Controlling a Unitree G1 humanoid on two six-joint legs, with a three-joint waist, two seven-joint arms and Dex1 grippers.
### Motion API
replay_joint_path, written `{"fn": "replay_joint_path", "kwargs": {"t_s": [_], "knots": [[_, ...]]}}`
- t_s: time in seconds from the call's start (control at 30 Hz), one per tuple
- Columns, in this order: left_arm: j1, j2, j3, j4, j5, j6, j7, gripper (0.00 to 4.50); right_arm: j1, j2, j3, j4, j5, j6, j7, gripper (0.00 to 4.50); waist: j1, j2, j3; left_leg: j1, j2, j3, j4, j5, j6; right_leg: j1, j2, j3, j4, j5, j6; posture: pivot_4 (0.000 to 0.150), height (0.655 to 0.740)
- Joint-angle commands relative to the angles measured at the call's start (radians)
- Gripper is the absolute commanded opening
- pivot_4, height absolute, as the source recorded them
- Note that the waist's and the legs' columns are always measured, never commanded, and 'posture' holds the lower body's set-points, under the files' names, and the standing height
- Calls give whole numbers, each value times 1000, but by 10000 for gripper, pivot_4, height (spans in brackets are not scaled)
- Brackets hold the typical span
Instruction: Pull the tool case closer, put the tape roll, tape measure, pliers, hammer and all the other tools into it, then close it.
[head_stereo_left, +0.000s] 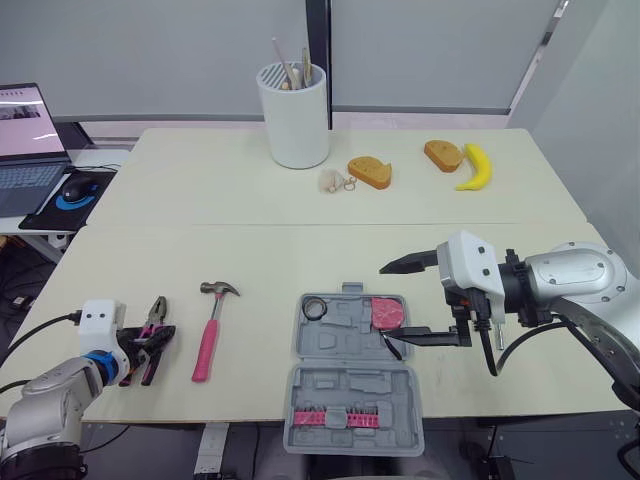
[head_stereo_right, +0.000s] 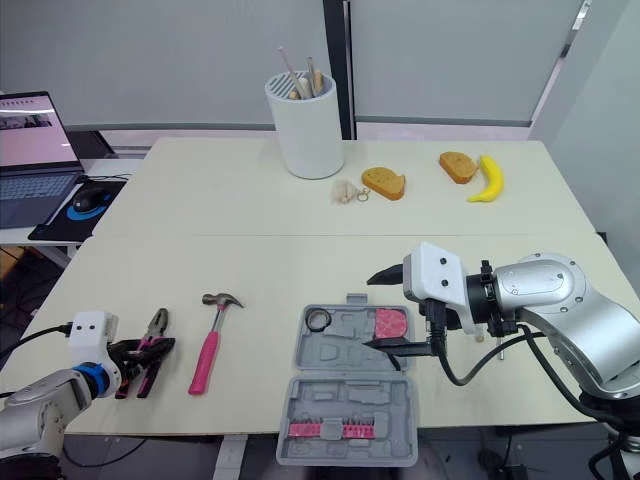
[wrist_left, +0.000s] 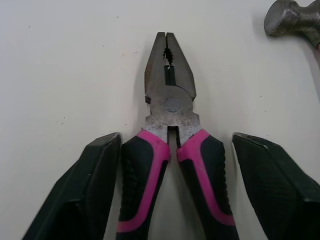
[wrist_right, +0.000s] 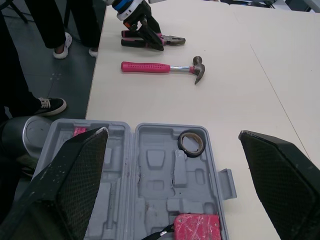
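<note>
The grey tool case (head_stereo_left: 345, 385) lies open at the table's front edge. A black tape roll (head_stereo_left: 316, 308) and a red tape measure (head_stereo_left: 388, 314) rest in its far half. My right gripper (head_stereo_left: 390, 305) hovers open over the tape measure, its jaws wide apart. The pink-handled hammer (head_stereo_left: 212, 318) lies left of the case. Further left are the pink and black pliers (wrist_left: 170, 105); my left gripper (wrist_left: 175, 145) is open, one finger on either side of their handles. The right wrist view also takes in the case (wrist_right: 150, 175), hammer (wrist_right: 160, 67) and pliers (wrist_right: 170, 39).
A white utensil holder (head_stereo_left: 294, 115), garlic (head_stereo_left: 333, 181), two bread pieces (head_stereo_left: 369, 172) and a banana (head_stereo_left: 474, 167) sit at the back. A laptop (head_stereo_left: 25, 140) and mouse (head_stereo_left: 76, 188) are far left. A person's shoes (wrist_right: 50, 105) stand beside the table.
</note>
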Motion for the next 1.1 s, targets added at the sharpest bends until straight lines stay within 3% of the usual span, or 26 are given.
{"fn": "replay_joint_path", "kwargs": {"t_s": [0.03, 0.4, 0.67, 0.87, 0.97, 1.1], "knots": [[16, 26, 16, 23, 3, 13, -9, 44816, 1, 0, -7, -20, 6, -14, 2, 45000, 0, 0, 0, 0, 0, 0, 0, 0, 0, 0, 0, 0, 0, 0, 0, 1500, 7400], [66, 58, -44, 5, 52, 51, -24, 44816, 6, 0, -7, -35, 9, -12, -5, 45000, -1, 0, 0, 0, 0, 0, 0, 0, 0, 0, 0, 1, 0, 0, 0, 1500, 7400], [36, 41, -65, 4, 49, 71, -39, 25107, 5, 0, -7, -40, 10, -7, -9, 45000, 3, 2, -2, 0, 0, 0, 0, 0, 0, -1, -1, 0, 0, 0, 0, 1500, 7400], [71, 54, 1, -61, 13, 53, -59, 25109, 17, 2, -21, -51, 14, -2, -28, 45000, 0, 3, -2, 0, 0, 0, 0, 0, 0, -1, -1, 1, -1, 0, 0, 1500, 7400], [93, 108, -8, -128, 20, -38, -157, 25108, 31, 1, -35, -58, 22, 4, -44, 45000, 0, 1, -2, -2, 0, 0, 0, 0, 0, -1, -1, 0, -1, 0, 0, 1500, 7400], [-1, 217, -31, -143, 33, -133, -290, 25106, 81, -15, -73, -71, 19, -10, -54, 45000, 15, -7, 0, -4, 0, -3, 0, 0, -1, -4, -1, -3, -1, 0, -1, 1500, 7400]]}}
